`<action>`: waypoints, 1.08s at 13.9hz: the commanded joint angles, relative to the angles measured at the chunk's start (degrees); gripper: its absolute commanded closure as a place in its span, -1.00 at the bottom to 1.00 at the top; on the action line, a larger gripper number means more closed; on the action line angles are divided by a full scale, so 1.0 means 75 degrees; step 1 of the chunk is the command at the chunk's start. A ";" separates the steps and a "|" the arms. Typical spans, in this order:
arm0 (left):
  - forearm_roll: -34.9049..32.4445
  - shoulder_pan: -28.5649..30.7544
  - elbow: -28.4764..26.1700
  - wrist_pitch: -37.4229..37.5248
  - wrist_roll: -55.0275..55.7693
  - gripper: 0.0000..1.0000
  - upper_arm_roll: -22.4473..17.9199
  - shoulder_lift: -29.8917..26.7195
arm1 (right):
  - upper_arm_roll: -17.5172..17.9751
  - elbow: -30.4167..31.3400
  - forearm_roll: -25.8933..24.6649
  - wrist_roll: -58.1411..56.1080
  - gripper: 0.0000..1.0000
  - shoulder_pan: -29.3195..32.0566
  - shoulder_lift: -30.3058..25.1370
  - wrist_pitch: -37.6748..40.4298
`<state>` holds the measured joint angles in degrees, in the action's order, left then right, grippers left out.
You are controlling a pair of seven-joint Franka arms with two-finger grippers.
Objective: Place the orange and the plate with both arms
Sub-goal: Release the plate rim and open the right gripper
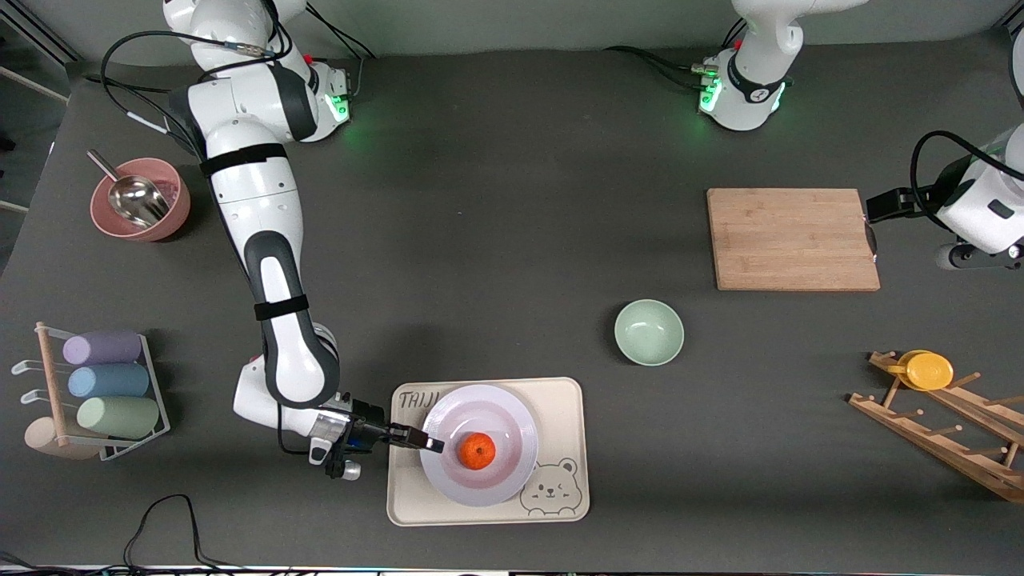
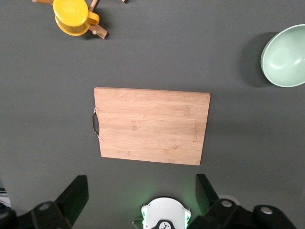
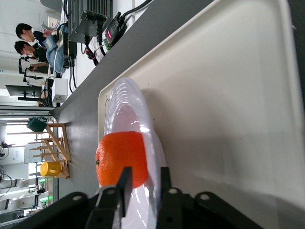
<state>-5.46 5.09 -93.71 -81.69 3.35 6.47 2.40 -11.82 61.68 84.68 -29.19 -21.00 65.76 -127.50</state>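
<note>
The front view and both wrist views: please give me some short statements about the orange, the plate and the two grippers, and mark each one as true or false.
1. The orange lies in the plate. True.
2. The plate rests on the wooden cutting board. False: it rests on the cream bear tray; the board is bare.
3. The right gripper is shut on the plate's rim. True: the right wrist view shows one finger on each face of the rim.
4. The left gripper holds the pale-green bowl. False: it is open and holds nothing, up over the board.
5. The yellow cup stands on the tray. False: it sits on the wooden rack.
</note>
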 commanded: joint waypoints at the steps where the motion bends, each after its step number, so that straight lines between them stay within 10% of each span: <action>1: -0.0046 0.0037 0.0002 -0.0019 -0.0106 -1.00 0.0074 -0.0003 | -0.0006 -0.0244 -0.0694 0.0294 -1.00 0.0034 -0.0014 0.0019; 9: -0.0034 0.0071 -0.0009 0.0098 -0.0106 -1.00 0.0063 0.0009 | -0.0158 -0.0349 -0.3949 0.1863 -1.00 0.0058 -0.0867 0.0311; 15: -0.0034 0.0083 -0.0102 -0.0018 -0.0048 -1.00 0.0051 -0.0073 | -0.0858 0.0621 -0.6130 0.2029 -1.00 0.0375 -0.2635 0.2781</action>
<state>-5.46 5.21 -93.98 -81.53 3.31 6.57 2.49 -16.28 59.46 44.17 -14.91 -17.93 53.24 -111.68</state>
